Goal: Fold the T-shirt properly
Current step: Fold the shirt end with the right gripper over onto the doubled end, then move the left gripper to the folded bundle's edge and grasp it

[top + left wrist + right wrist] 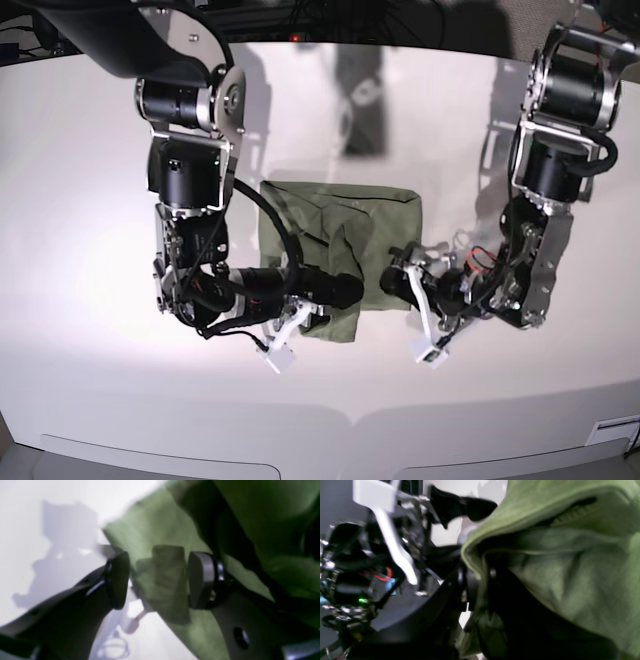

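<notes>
The olive-green T-shirt lies folded into a wrinkled block at the middle of the white table. My right gripper reaches in from the left of the base view and is shut on the shirt's near edge. In the right wrist view, the cloth is pinched between the right gripper's fingers, which show on either side of it. My left gripper stands open at the shirt's right edge. In the left wrist view, its two dark pads are set wide apart around the left gripper's gap, with green cloth showing between and behind them.
The white table spreads wide around the shirt, and its front edge runs along the bottom of the base view. Both forearms hang low over the table near the shirt. The left arm's wrist, with cables and a green light, sits close to my right gripper.
</notes>
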Tool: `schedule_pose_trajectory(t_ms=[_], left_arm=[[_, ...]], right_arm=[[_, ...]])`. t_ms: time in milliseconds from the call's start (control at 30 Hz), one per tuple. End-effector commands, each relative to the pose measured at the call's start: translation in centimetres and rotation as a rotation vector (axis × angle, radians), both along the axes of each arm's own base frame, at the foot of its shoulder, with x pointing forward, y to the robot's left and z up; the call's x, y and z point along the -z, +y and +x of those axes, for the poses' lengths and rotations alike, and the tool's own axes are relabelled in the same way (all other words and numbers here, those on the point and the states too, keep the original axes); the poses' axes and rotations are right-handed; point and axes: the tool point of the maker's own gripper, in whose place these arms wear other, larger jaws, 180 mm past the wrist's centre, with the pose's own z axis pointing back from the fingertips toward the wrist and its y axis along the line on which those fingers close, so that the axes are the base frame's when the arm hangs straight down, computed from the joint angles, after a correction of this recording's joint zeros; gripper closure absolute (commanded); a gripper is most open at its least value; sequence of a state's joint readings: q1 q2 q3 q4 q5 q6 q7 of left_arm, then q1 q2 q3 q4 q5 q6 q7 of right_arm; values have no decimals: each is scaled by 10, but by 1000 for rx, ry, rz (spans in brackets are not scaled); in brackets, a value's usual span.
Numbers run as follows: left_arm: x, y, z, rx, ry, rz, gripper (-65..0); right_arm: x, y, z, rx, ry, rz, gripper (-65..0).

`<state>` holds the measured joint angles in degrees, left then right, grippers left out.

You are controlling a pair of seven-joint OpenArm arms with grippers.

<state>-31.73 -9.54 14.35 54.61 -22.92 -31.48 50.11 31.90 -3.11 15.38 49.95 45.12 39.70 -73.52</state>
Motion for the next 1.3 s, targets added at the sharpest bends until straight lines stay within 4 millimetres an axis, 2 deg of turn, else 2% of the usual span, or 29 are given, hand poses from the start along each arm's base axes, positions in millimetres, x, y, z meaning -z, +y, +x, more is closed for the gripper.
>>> schedule_pose_trajectory(t_ms=[0, 133, 267, 333, 400, 567, 733, 833, 900, 967, 1067, 1200, 1267], left_arm=[[-25, 4, 25, -23, -78, 9, -350], [-45, 27, 55, -97, -168, 124, -350], [-62, 29, 68, -105, -200, 136, -350], [-63, 29, 69, -104, -202, 139, -350], [-64, 31, 70, -106, -212, 145, -350], [-68, 68, 78, -134, -260, 229, -350], [-69, 104, 76, -174, -246, 263, -350], [-78, 120, 75, -245, -227, 161, -350], [-94, 127, 81, -352, -214, 13, -350], [-114, 130, 85, -413, -199, -134, -350], [-133, 134, 77, -430, -143, -322, -350], [-160, 132, 64, -380, -169, -576, -350], [-161, 137, 56, -405, -185, -675, -350]], right_arm=[[-22, 5, 15, 9, -62, 33, 0], [-24, 9, 16, 10, -65, 44, 0], [-25, 23, 12, -21, -66, 49, -14], [-26, 33, 8, -54, -70, 45, -146], [-32, 46, 4, -80, -77, 74, -220], [-56, 83, -12, -167, -73, 202, -230], [-62, 90, -20, -219, -67, 227, -230], [-61, 88, -15, -210, -81, 197, -230], [-61, 86, -2, -167, -116, 164, -229], [-58, 71, 20, -89, -173, 94, -229], [-52, 43, 53, 8, -276, -55, -229], [-48, 6, 77, 58, -355, -221, -229], [-53, -3, 84, 71, -381, -239, -229]])
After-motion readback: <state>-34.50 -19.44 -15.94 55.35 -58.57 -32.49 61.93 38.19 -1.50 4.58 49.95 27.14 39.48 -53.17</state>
